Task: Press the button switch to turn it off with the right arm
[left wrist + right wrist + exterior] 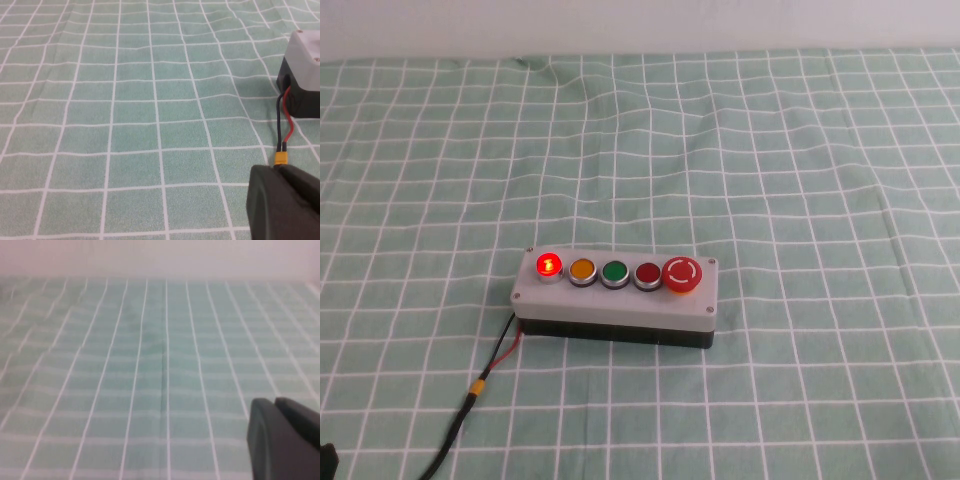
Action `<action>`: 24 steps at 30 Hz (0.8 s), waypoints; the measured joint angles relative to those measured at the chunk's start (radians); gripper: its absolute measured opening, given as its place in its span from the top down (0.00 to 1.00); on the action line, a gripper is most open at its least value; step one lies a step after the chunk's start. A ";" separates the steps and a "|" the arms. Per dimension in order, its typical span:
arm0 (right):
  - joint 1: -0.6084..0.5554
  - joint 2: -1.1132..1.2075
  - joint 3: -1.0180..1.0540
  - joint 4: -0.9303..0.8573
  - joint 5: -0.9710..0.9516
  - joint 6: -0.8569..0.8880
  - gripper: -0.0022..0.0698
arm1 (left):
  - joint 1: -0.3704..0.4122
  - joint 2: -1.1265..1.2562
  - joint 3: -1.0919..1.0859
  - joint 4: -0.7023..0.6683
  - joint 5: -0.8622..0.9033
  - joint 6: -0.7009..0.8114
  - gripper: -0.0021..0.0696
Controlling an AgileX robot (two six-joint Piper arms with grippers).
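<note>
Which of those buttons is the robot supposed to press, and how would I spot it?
Find the grey button box on the green checked cloth. Of its five buttons in a row, take the one at the robot's left end: the button switch. It alone glows bright red; the darker red button is unlit.

A green checked tablecloth (800, 150) carries a grey box (615, 300) of 5 buttons and its cable (470, 400).
</note>
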 joint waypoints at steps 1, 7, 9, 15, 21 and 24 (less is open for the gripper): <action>0.000 0.000 0.002 0.000 -0.055 0.000 0.99 | 0.000 0.000 0.000 0.000 0.000 0.000 0.98; 0.000 0.000 0.001 0.002 -0.456 0.000 0.99 | 0.000 0.000 0.000 0.000 0.000 0.000 0.98; 0.000 0.000 0.001 0.004 -0.582 0.000 0.99 | 0.000 0.000 0.000 0.000 0.000 0.000 0.98; 0.000 -0.004 0.001 0.007 -0.807 0.000 0.99 | 0.000 0.000 0.000 0.000 0.000 0.000 0.98; 0.000 -0.004 0.001 0.011 -0.874 0.000 0.99 | 0.000 0.000 0.000 0.000 0.000 0.000 0.98; 0.000 -0.004 0.001 0.013 -0.960 0.000 0.99 | 0.000 0.000 0.000 0.000 0.000 0.000 0.98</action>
